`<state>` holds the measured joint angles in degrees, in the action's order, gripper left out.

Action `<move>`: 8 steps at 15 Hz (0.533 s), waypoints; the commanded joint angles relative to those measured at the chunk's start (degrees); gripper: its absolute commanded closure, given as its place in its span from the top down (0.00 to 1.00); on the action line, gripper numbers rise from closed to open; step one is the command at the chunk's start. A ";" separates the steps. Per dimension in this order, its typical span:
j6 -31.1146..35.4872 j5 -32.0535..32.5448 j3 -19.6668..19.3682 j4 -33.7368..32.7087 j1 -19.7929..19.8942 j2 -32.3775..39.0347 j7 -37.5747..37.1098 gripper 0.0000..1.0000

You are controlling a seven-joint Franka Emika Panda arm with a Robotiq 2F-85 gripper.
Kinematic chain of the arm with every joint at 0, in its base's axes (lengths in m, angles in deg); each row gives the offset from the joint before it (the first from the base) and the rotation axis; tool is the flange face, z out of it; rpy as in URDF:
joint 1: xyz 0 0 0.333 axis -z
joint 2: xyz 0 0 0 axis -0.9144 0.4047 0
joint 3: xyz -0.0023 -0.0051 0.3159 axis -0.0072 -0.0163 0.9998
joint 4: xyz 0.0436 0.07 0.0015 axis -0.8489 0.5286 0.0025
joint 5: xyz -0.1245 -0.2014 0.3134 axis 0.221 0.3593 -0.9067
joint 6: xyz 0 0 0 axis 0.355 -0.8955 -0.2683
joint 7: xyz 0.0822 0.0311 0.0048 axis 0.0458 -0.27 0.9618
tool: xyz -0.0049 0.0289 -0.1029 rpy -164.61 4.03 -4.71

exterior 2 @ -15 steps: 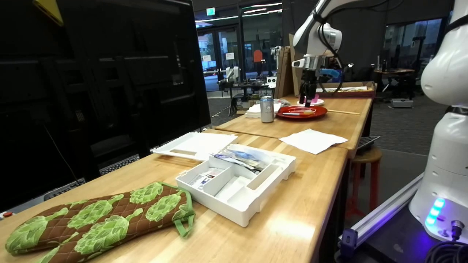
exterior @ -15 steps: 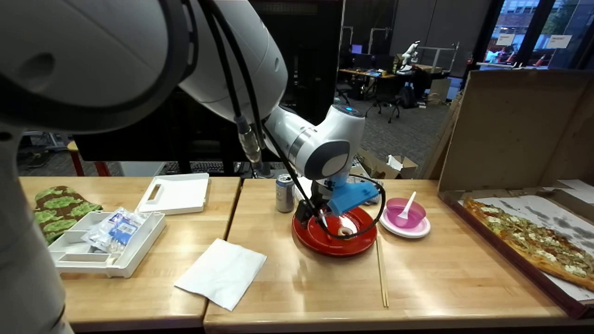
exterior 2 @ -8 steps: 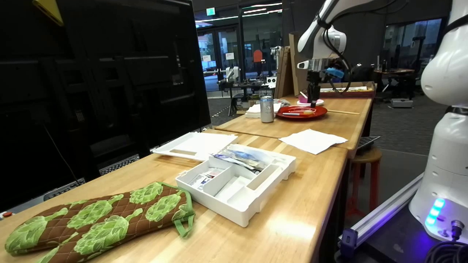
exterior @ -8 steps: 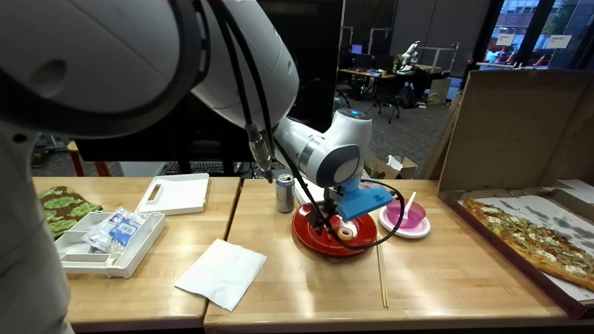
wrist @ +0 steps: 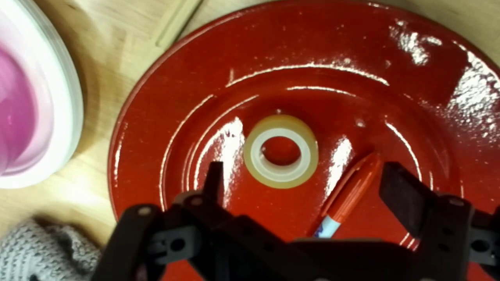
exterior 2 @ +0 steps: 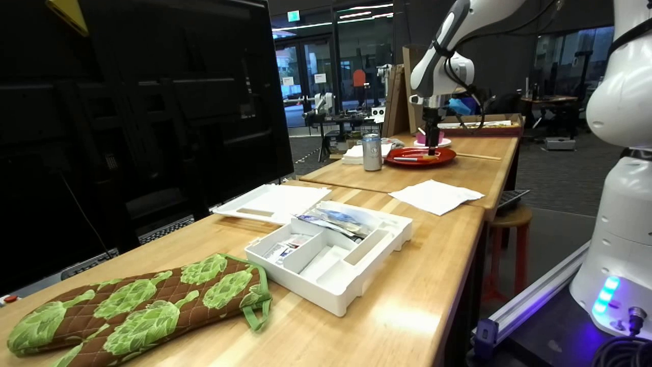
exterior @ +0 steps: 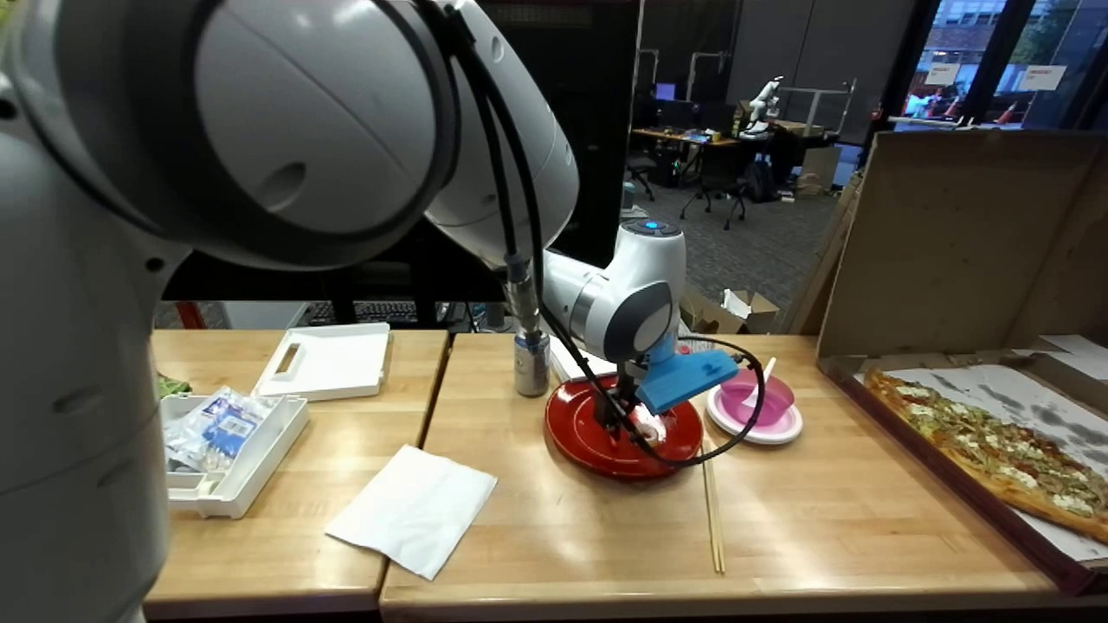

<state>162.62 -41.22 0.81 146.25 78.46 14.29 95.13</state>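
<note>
My tool [wrist: 304,182] has come down over the red plate [wrist: 312,43] in the last second; both exterior views show it lower. In an exterior view the fingers [exterior 2: 432,140] now stack into one dark column where they showed apart, so the wrist has probably turned. Arm [exterior: 320,121] swung as well; in an exterior view it now hides most of the oven mitt [exterior: 171,386].

Tool state: open, jaws well spread, nothing gripped.

Clock below = wrist view, 12 at top. Tape roll [wrist: 281,174] lies flat near plate centre, not shifted. One fingertip sits off its 8, the other between its 3 and 4, both apart from it. Pen [wrist: 349,195] lies just beside the roll at 4, red cap pointing to 1, far end hidden behind the tool. Can't tell if a fingertip meets the plate.

My read: only arm and tool moved; roll and pen are simply nearer. Gap spans both, so I don't have it over one thing alone.

Around the plate: chopsticks [wrist: 177,21] at 11, pink bowl [wrist: 15,109] on white plates [wrist: 70,101] at 9, grey knit cloth [wrist: 43,253] at 8. On the desk [exterior: 519,554], in an exterior view: can [exterior: 531,372] at 10, napkin [exterior: 413,510] at 8.
</note>
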 commanded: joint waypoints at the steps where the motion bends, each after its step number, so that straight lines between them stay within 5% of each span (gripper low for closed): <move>1: 0.67 3.25 -0.33 -2.33 0.38 1.81 -2.81 1.00; 8: 0.32 4.58 -0.12 -3.87 1.77 2.73 -3.13 1.00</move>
<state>162.97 -37.89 0.43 143.04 79.54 16.83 92.54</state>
